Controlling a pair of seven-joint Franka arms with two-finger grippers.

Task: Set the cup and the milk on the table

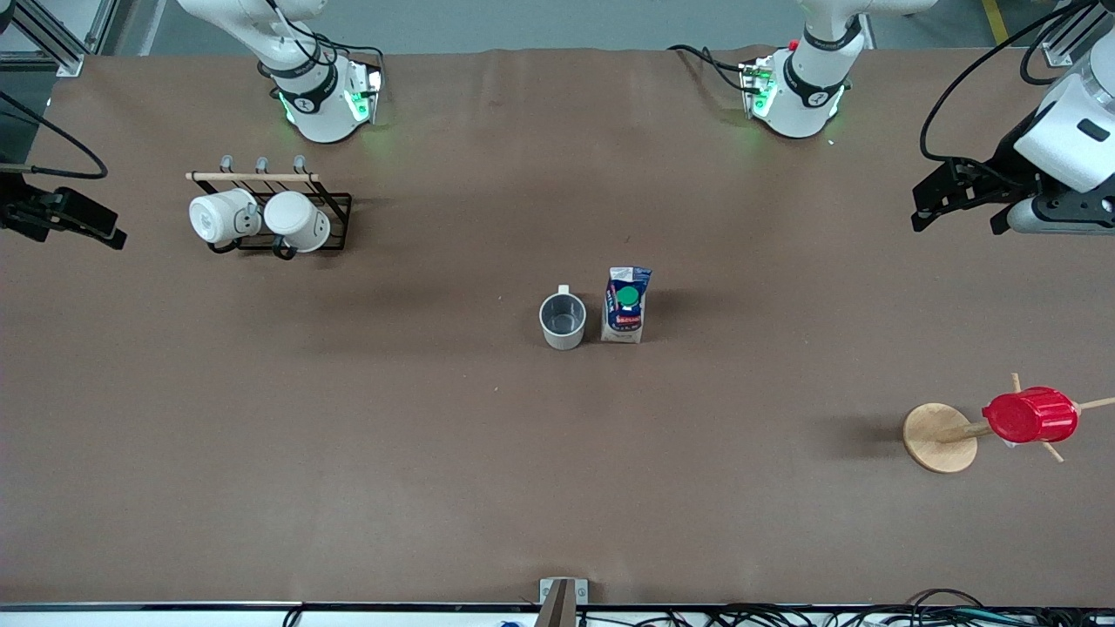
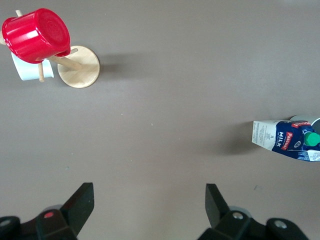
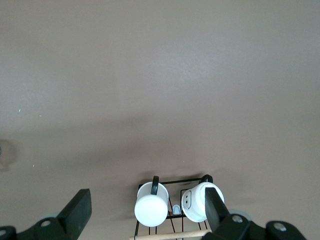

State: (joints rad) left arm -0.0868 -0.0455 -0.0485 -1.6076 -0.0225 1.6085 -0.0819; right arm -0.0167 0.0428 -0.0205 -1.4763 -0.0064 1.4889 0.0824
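Milk (image 2: 288,140) cut by the left wrist view's edge — cup (image 2: 305,119) only a rim sliver past it. Rack (image 3: 172,207) cropped in the right wrist view. Small print on the milk too small to read.

Even, diffuse overhead light is washing the brown table (image 1: 348,453), leaving its matte surface free of glare. The cup (image 1: 563,320) and milk (image 1: 626,304) at frame centre are throwing soft, blurred shadows. Green indicator lights are glowing at both arm bases along the top edge, tinting the surface beneath. The red cup (image 1: 1030,415) at lower right is catching a mild sheen. Wrist views are showing a broad dim shadow band across mid-frame, with focus staying fairly crisp.
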